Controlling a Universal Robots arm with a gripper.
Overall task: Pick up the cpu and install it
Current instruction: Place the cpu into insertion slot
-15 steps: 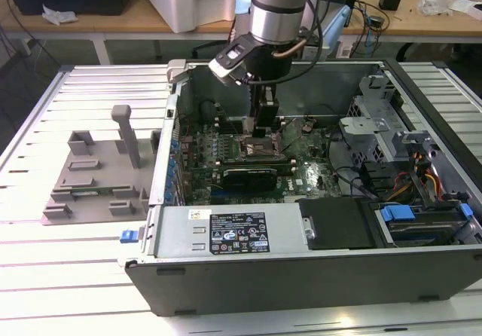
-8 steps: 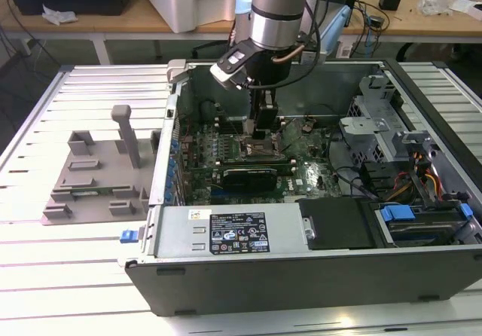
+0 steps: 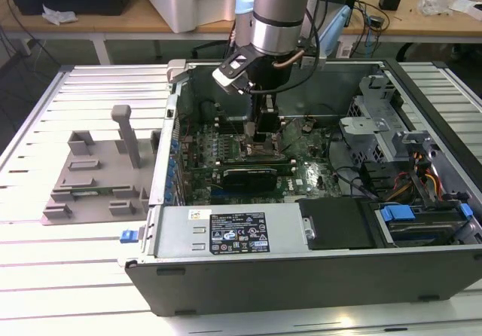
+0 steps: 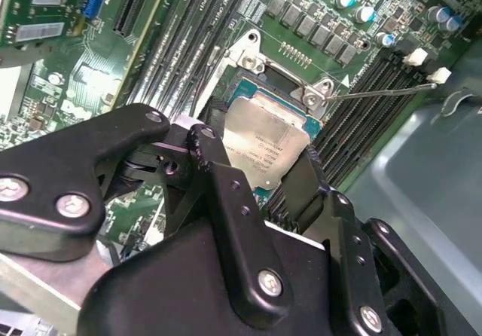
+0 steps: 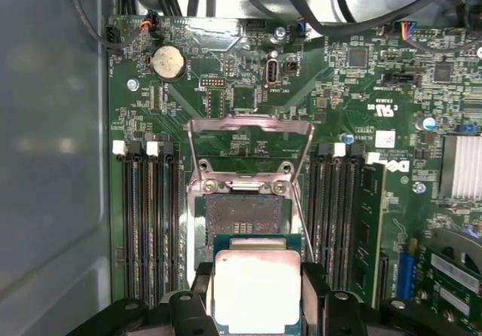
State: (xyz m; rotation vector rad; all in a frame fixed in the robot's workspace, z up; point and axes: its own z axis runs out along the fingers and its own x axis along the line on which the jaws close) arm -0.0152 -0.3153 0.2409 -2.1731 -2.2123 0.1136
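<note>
The black two-fingered gripper (image 5: 257,306) is pinched on the cpu (image 5: 256,285), a small flat square chip with a silvery-grey metal top and a blue-green rim. In the first wrist view its black fingers (image 5: 313,294) press against two opposite edges of the chip. The second wrist view shows the same clamp from the side, the cpu (image 4: 267,144) tilted slightly between the finger links.

By my reading the pick-up is done and the install is not. The chip hangs just above the near edge of the black-framed square socket (image 5: 245,214), overlapping it without sitting in it. The socket's field of contacts is bare, and its silver metal retention frame (image 5: 250,125) is swung up and open. The thin wire lever (image 4: 376,91) juts out to one side, unlatched. Seating the chip and closing frame and lever are what is left.

The socket sits in the green motherboard (image 5: 188,87), with black memory slots (image 5: 151,223) on both sides and a round silver coin battery (image 5: 167,63) beyond.

In the exterior view the arm reaches down into the open dark-grey computer case (image 3: 301,276). Besides the board, the case holds a black expansion card (image 3: 252,176), a silver power-supply box (image 3: 226,230) along its near wall, and a grey drive cage (image 3: 376,125) at the exterior view's right.

Outside the case, at the exterior view's left, a grey plastic tray with upright posts (image 3: 98,178) rests on the slatted metal table (image 3: 45,276). I cannot tell what its recesses hold.
</note>
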